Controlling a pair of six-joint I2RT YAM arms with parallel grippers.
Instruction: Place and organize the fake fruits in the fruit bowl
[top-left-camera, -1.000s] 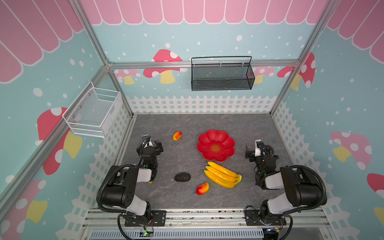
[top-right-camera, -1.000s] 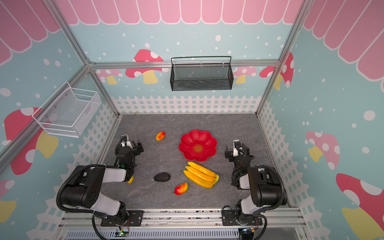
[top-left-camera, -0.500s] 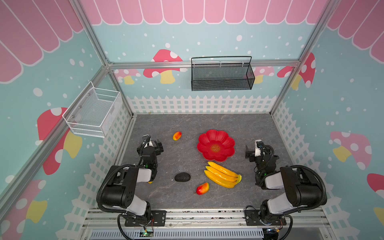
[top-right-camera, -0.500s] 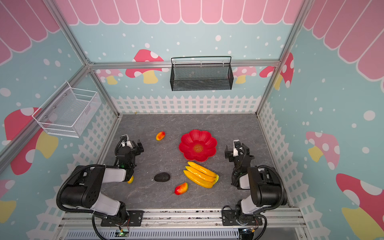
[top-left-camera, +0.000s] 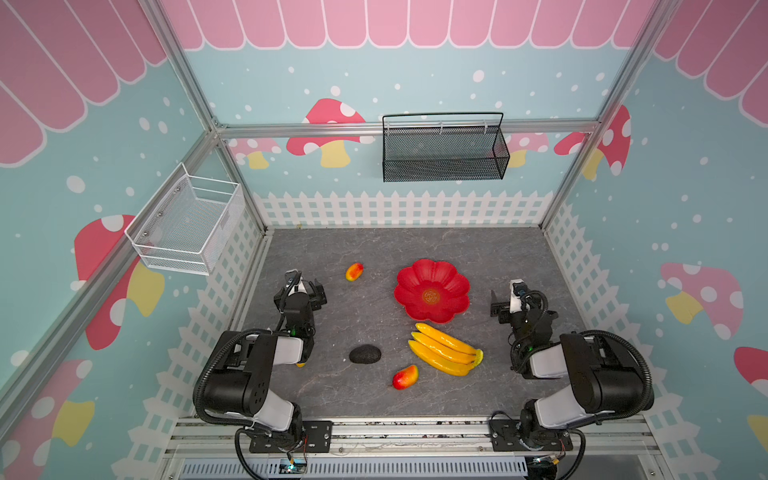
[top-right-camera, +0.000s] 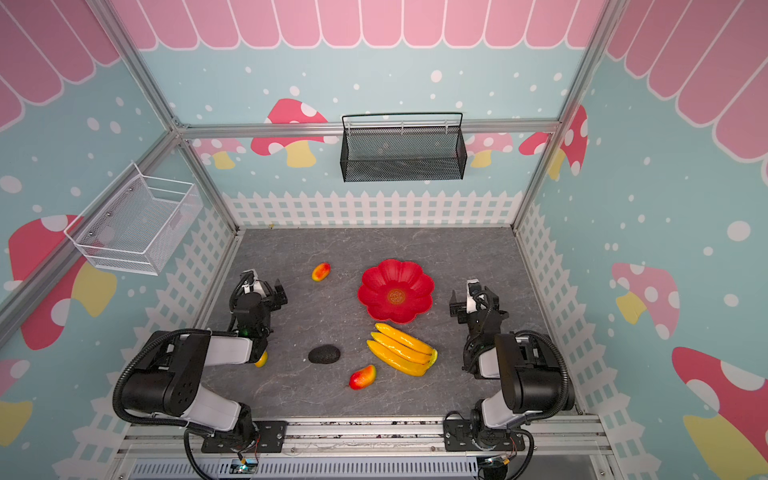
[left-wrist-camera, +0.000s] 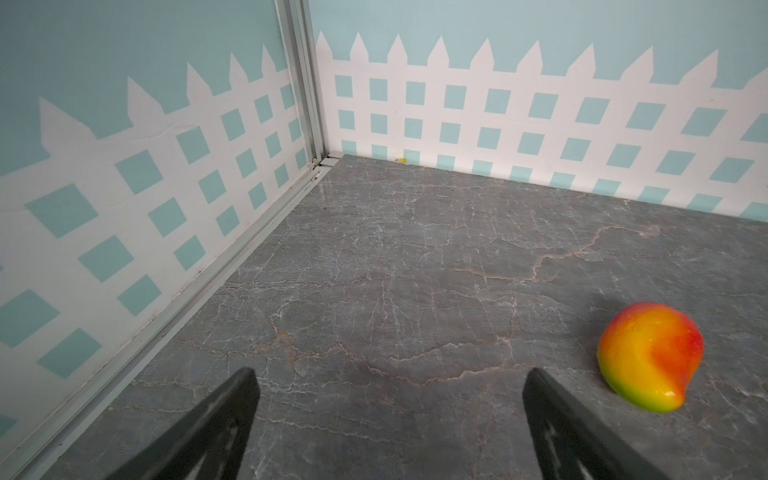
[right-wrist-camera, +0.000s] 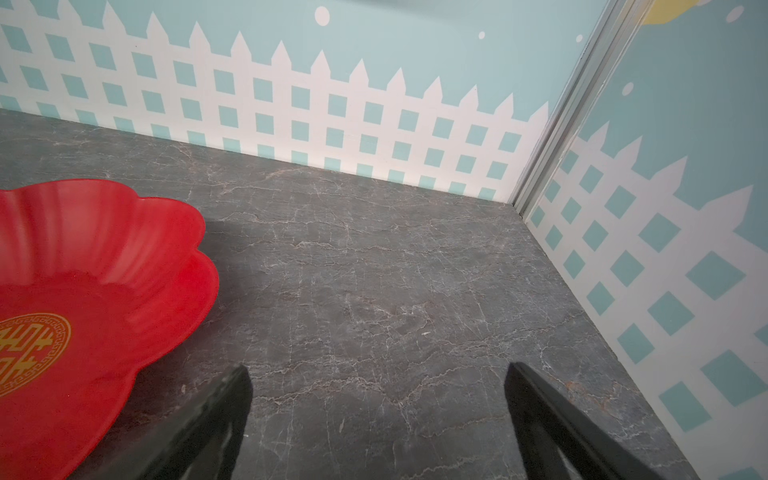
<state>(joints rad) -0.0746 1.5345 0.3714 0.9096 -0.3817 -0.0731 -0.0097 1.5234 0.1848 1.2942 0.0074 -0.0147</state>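
In both top views the red fruit bowl (top-left-camera: 415, 282) (top-right-camera: 380, 282) sits empty on the grey bench (top-left-camera: 374, 245), right of centre. The right tool (top-left-camera: 505, 297) (top-right-camera: 461, 297) hangs just beside the bowl's right edge, apart from it, its jaws spread and holding nothing. The left tool (top-left-camera: 305, 284) (top-right-camera: 266, 289) is well apart from the bowl on the left side, jaws likewise spread and empty. The far mango (top-left-camera: 354, 272) (top-right-camera: 321, 272) lies near the left tool, between it and the bowl. The bananas (top-left-camera: 444, 349) (top-right-camera: 401, 349) lie just in front of the bowl, nearly touching its rim. The avocado (top-left-camera: 365, 354) (top-right-camera: 324, 354) lies to their left, and the near mango (top-left-camera: 405, 377) (top-right-camera: 363, 377) lies beside the bunch's front end. A third mango (top-left-camera: 300, 365) (top-right-camera: 261, 359) peeks out from under the left arm (top-left-camera: 286, 349).

In the left wrist view the left tool (left-wrist-camera: 390, 372) shows two wide-set black fingers (left-wrist-camera: 224, 415) over bare bench. The far mango (left-wrist-camera: 650, 357) rests outside one finger, close but not touching.

In the right wrist view the right tool (right-wrist-camera: 378, 368) is spread over bare bench. The fruit bowl (right-wrist-camera: 104, 249) lies just outside one finger, gold emblem showing.
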